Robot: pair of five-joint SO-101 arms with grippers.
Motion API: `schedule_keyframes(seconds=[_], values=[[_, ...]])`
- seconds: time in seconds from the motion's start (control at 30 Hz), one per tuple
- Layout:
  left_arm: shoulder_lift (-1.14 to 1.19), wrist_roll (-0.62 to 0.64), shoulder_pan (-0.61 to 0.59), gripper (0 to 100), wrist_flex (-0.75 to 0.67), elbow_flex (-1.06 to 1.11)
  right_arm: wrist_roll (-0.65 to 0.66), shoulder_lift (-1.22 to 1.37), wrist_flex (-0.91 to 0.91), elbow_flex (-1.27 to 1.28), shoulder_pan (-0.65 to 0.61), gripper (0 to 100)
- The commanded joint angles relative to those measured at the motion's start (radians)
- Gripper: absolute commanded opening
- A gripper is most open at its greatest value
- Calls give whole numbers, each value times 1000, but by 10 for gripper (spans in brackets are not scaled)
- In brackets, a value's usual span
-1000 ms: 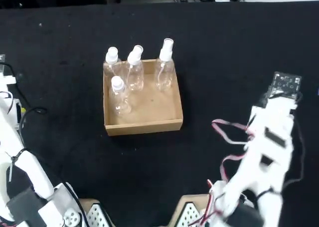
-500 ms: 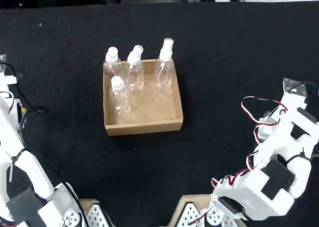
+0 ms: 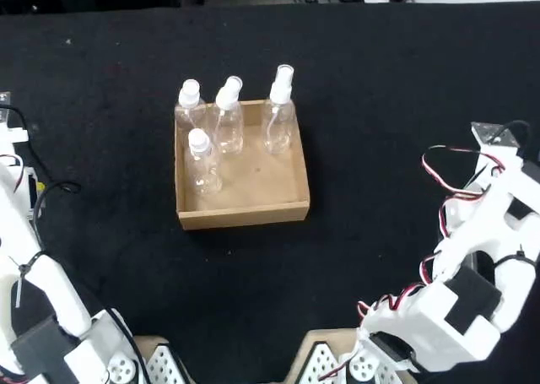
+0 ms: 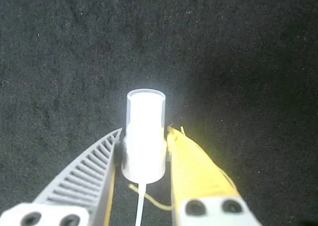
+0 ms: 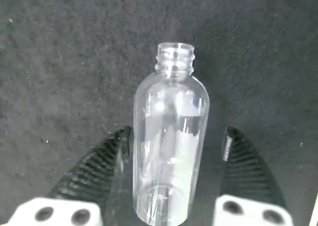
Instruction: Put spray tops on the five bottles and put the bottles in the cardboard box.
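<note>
Bottle (image 5: pixel 170 151), uncapped, lies on the table (image 5: pixel 49 47) between the spread fingers (image 5: pixel 94 171) of the right gripper (image 5: pixel 177 132), which should close squarely on its body and hold it upright so the left gripper (image 4: pixel 144 132), clamped on the spray top (image 4: pixel 145 112), can seat it.

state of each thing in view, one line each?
cardboard box: open-topped, partly filled.
four bottles: upright in the box, spray tops on.
fifth bottle: uncapped, between the fingers of the right gripper, not clamped.
spray top: off any bottle, clamped in the left gripper.
left gripper: shut on the spray top.
right gripper: open around the fifth bottle.
</note>
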Motion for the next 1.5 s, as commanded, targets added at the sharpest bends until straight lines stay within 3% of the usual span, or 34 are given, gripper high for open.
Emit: schedule_keyframes(seconds=[0.0,0.4,0.5,0.6,0.77,0.9,1.03,1.3,1.47], values=[[-57,6,1,29,6,-56,20,-5,-6,-59,-3,238],[-58,6,1,29,6,-56,-5,199,2,-166,-32,232],[-58,6,2,29,6,-56,3,200,48,-177,-35,162],[-58,8,5,29,5,-56,20,185,61,-177,-41,20],[-58,11,10,29,6,-62,32,102,66,-176,-57,11],[-60,28,13,29,9,-93,6,-51,61,-133,-109,11],[-60,129,50,29,71,-205,-118,-298,21,-16,-244,11],[-60,324,186,29,238,-697,-446,-911,-305,351,-511,10],[-54,440,328,29,284,-1012,-557,-1213,-440,550,-667,10]])
